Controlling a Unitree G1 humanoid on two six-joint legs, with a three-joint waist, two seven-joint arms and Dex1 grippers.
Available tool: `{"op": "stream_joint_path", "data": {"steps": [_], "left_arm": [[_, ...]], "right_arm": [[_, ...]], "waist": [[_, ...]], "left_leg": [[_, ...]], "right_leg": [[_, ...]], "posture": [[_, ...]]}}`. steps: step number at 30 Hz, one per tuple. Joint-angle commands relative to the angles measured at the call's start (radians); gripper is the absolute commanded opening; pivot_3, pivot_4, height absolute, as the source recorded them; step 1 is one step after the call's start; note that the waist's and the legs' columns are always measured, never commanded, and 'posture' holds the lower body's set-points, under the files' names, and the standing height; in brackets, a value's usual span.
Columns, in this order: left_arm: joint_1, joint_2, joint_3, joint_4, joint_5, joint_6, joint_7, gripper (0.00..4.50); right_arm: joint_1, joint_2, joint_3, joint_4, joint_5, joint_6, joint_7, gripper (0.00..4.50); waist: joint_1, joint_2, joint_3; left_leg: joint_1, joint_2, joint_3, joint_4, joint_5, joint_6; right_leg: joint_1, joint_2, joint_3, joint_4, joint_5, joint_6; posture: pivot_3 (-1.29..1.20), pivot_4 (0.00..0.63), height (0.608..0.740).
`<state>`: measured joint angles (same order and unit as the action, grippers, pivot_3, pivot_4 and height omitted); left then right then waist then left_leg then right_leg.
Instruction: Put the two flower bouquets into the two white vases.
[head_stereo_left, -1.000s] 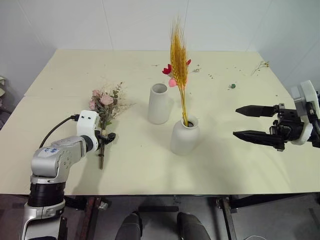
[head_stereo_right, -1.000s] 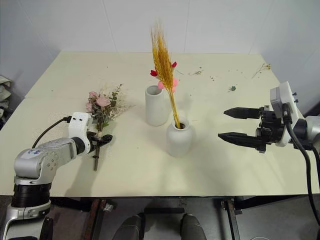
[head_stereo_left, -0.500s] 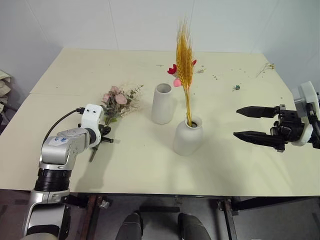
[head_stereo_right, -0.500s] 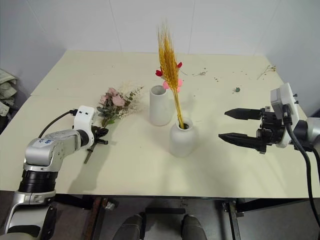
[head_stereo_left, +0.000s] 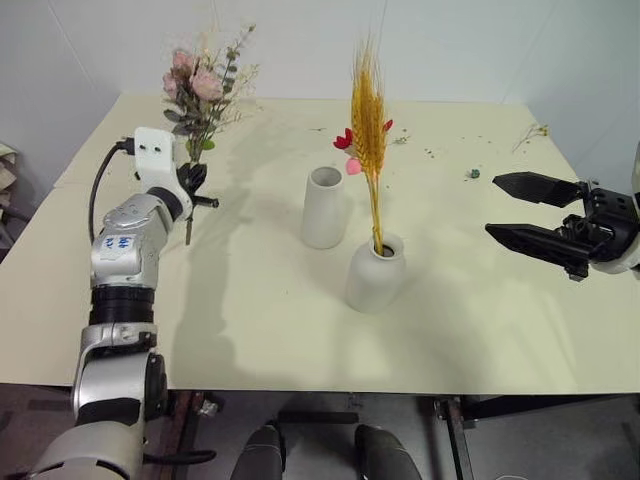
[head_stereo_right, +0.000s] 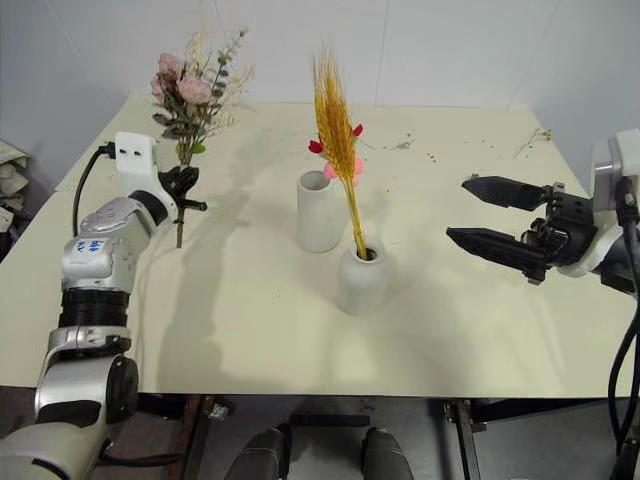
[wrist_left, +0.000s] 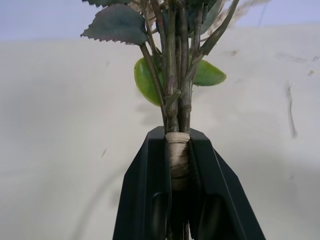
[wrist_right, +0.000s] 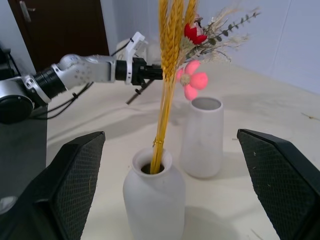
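A pink rose bouquet (head_stereo_left: 203, 95) is held upright above the table (head_stereo_left: 260, 300), left of the tall white vase (head_stereo_left: 323, 207), its bound stem clamped by the left gripper (wrist_left: 178, 165). Wheat bundle (head_stereo_left: 368, 140) stands in the short vase (head_stereo_left: 375, 273). Right gripper (head_stereo_left: 530, 210) hangs wide open, empty.

Left gripper (wrist_left: 178, 165) raised, clamped; right gripper (head_stereo_left: 535, 212) apparently level, spread

The rose bouquet (wrist_left: 176, 75) is cut off above its leaves in the left wrist view, its tied stem sunk between the left claw (wrist_left: 178, 145) fingers, while the wheat bundle (wrist_right: 167, 65) loses its ears past the right wrist view's top edge and its stem foot inside the shorter vase (wrist_right: 154, 200).
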<state>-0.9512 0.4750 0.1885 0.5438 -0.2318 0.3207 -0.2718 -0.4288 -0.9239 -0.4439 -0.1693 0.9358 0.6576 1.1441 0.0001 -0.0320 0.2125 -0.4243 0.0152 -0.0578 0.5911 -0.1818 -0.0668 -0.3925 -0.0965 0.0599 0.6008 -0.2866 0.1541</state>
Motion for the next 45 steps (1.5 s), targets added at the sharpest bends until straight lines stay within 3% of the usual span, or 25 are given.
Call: {"op": "stream_joint_path", "data": {"steps": [1,11,21,35,45], "left_arm": [[-0.115,-0.028,0.018,0.096,-0.012,-0.204,-0.080,0.09],[-0.393,-0.139,0.147,0.467,-0.147,-0.513,-0.334,0.09],[-0.493,-0.214,0.235,0.558,-0.271,-0.480,-0.610,0.09],[-0.534,-0.306,0.318,0.609,-0.357,-0.415,-0.704,0.09],[-0.517,-0.354,0.310,0.696,-0.302,-0.485,-0.699,0.09]], "right_arm": [[-0.001,0.010,-0.046,-0.024,0.022,-0.027,-0.006,4.50],[-0.003,-0.019,-0.126,-0.011,0.047,-0.030,-0.007,4.50],[-0.024,-0.006,-0.162,-0.004,0.088,-0.027,-0.050,4.50],[0.024,-0.001,-0.197,-0.039,0.112,-0.035,-0.074,4.50],[0.091,0.019,-0.250,-0.109,0.160,-0.034,-0.123,4.50]], "waist": [[0.002,0.000,0.000],[-0.003,0.000,0.000],[-0.002,0.000,0.000],[-0.001,0.000,0.000],[-0.002,0.000,0.000]], "left_leg": [[0.000,0.000,0.000,0.000,0.000,0.000],[-0.001,0.000,0.000,0.000,-0.001,0.001],[-0.002,0.000,0.000,0.001,-0.001,0.001],[-0.002,0.000,0.000,0.002,0.000,0.001],[-0.001,0.000,0.000,0.002,0.000,0.001]], "right_leg": [[0.000,0.000,0.000,0.000,0.000,0.000],[0.000,0.000,0.000,-0.002,0.001,0.002],[0.000,0.000,0.000,-0.002,0.001,0.003],[0.000,0.001,0.000,0.000,0.001,0.003],[0.000,0.001,0.000,0.000,0.001,0.003]], "posture": [[0.00,0.150,0.740],[0.00,0.150,0.740],[0.00,0.150,0.740],[0.00,0.150,0.740],[0.00,0.150,0.740]]}}
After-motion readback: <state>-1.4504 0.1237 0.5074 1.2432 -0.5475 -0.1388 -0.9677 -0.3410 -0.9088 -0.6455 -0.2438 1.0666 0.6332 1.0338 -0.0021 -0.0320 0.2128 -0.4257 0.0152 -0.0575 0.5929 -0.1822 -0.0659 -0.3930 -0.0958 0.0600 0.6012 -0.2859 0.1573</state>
